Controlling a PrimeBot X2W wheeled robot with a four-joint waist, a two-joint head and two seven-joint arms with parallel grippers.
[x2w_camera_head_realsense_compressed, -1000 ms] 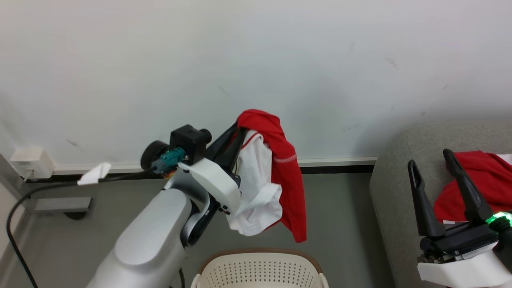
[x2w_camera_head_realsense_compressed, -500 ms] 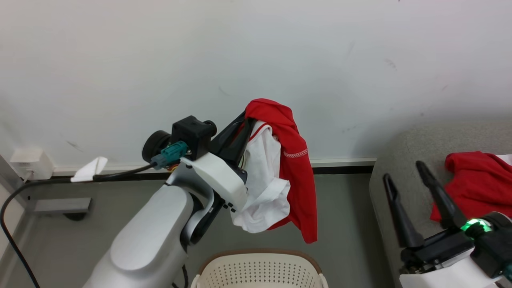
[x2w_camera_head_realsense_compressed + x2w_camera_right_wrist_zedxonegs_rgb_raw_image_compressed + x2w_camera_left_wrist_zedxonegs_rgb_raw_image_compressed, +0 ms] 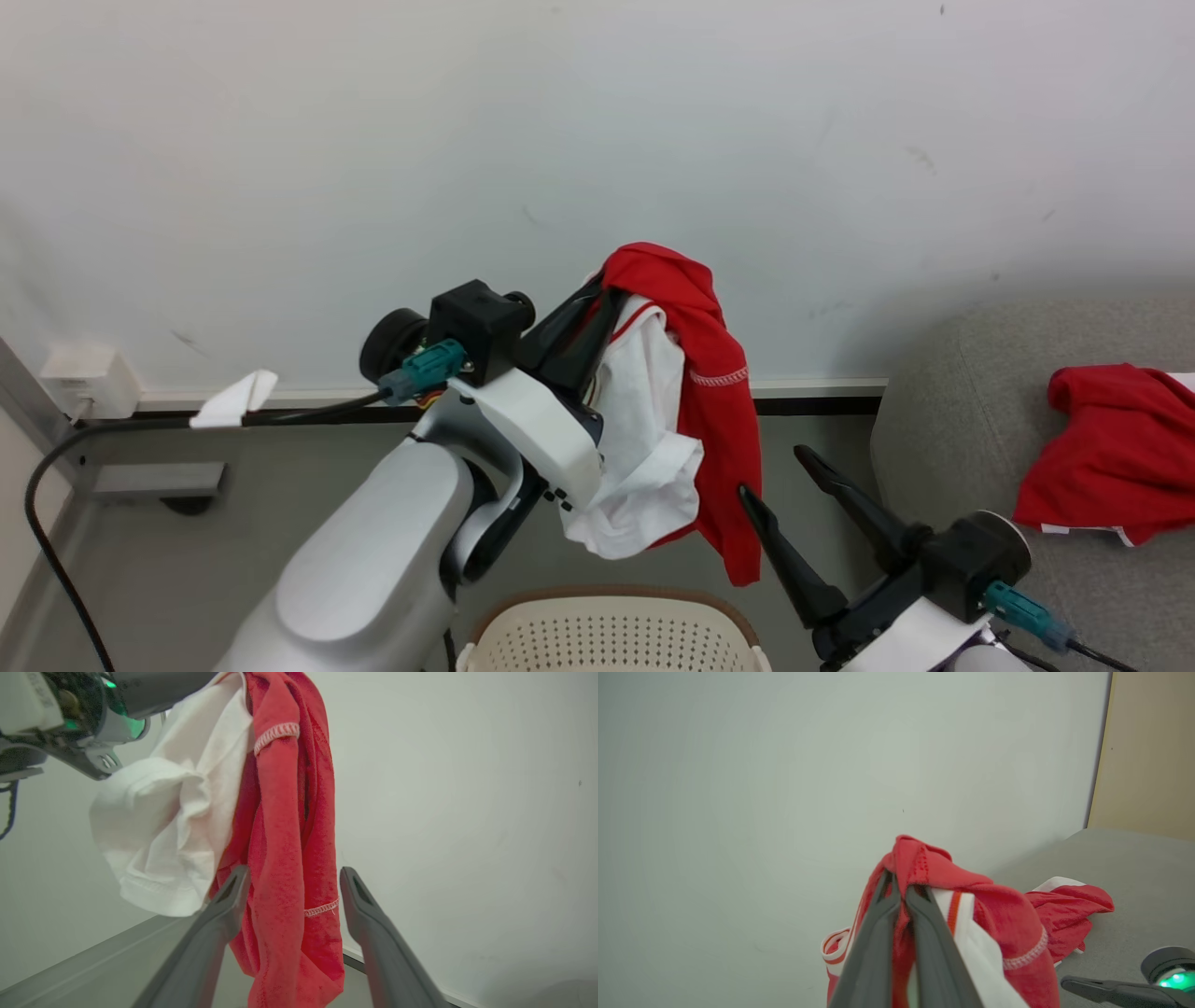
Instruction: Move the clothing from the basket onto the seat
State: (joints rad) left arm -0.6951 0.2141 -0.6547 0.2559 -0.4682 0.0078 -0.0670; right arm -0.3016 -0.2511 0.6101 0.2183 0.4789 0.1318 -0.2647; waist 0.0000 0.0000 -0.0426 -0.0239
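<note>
left jaws: fully closed on the top fold of a red-and-white garment [image 3: 719, 392], which hangs below them, above the basket [image 3: 611, 630]. right jaws: spread wide, empty, the garment's red lower end ahead of them; contact cannot be told. second red garment [image 3: 1111, 457] lies on the seat [image 3: 943, 401], right of both jaws.

white wall [image 3: 597, 140], grey floor [image 3: 280, 453]

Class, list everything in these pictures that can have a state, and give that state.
Left gripper: shut on the hanging garment.
Right gripper: open, empty, fingers aimed at that garment.
Hanging garment: dangling clear of the basket.
Second garment: lying crumpled on the seat.
Basket: upright, inside hidden.
</note>
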